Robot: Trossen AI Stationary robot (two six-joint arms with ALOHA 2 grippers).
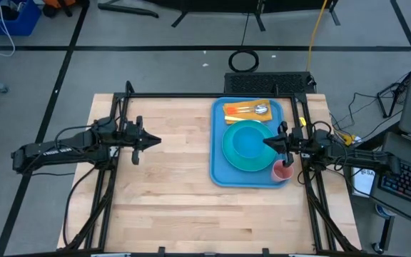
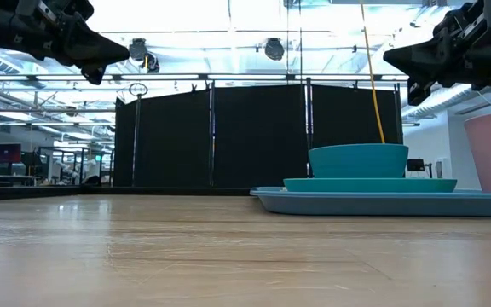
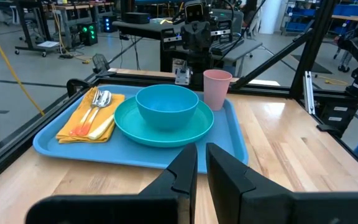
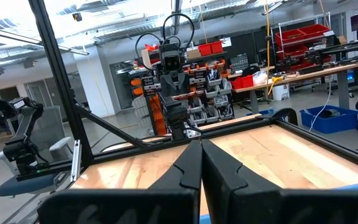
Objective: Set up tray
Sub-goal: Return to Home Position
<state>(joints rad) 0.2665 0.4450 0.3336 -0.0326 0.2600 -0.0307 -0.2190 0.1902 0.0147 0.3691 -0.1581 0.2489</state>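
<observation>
The blue tray point(image 1: 220, 170) lies flat on the right half of the wooden table. On it rests a turquoise plate point(image 3: 160, 135) with a turquoise bowl point(image 3: 166, 106) standing in it. A yellow-orange napkin point(image 3: 82, 132) with a fork and a spoon point(image 3: 98, 102) on top lies at the tray's far end. A pink cup point(image 1: 282, 172) stands at the tray's near right corner. My left gripper point(image 1: 155, 140) hangs in the air left of the tray, with a narrow empty gap between its fingers point(image 3: 202, 163). My right gripper point(image 1: 266, 141) is shut and hangs above the plate's right rim.
Black frame rails point(image 1: 191, 95) run along the table's far edge and both sides. Bare wood point(image 1: 163, 185) spreads between the left arm and the tray and along the near edge. A keyboard point(image 1: 409, 187) lies off the table at the right.
</observation>
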